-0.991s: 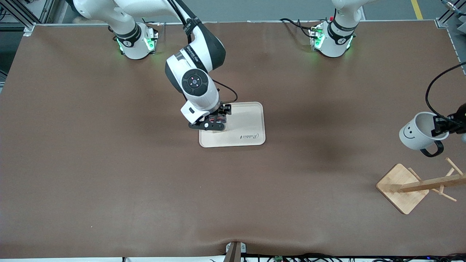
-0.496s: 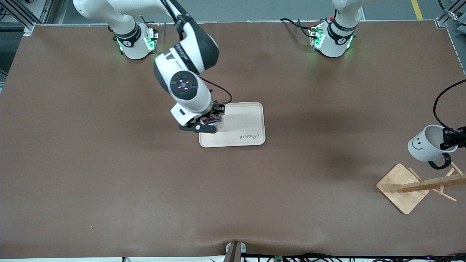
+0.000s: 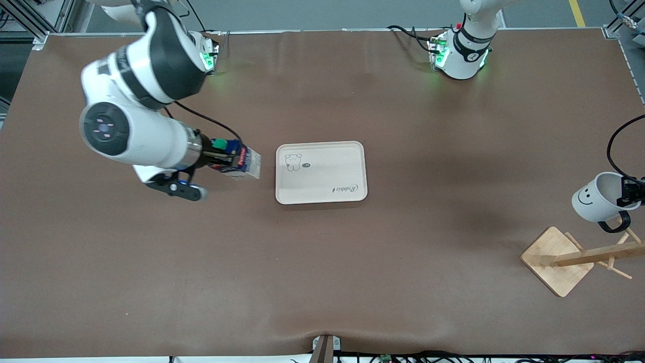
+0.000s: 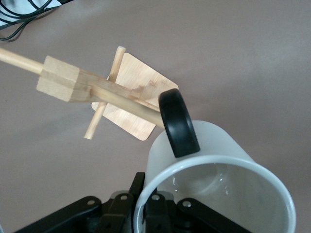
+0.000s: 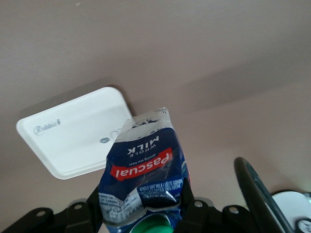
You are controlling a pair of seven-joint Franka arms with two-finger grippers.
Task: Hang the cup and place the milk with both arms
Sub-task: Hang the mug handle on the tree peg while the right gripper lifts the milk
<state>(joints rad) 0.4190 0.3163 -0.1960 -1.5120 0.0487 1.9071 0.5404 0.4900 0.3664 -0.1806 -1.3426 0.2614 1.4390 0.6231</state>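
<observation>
My right gripper (image 3: 221, 159) is shut on the milk (image 3: 238, 160), a dark blue carton with a green cap. It holds the carton roughly upright in the air, over the table beside the white tray (image 3: 327, 169), toward the right arm's end. The right wrist view shows the milk (image 5: 143, 170) between the fingers (image 5: 187, 206). My left gripper (image 3: 630, 194) is shut on the rim of the white smiley cup (image 3: 597, 199), over the wooden rack (image 3: 599, 254). In the left wrist view the cup's black handle (image 4: 177, 121) sits right at a rack peg (image 4: 131, 102).
The tray is bare, with a bear print and lettering; it also shows in the right wrist view (image 5: 73, 133). The rack's square base (image 3: 554, 259) stands near the left arm's end of the table. A black cable (image 3: 612, 146) loops above the cup.
The right arm has swung away from the tray toward its own end of the table, carrying the milk with it. The left gripper has moved the cup lower, closer to the rack.
</observation>
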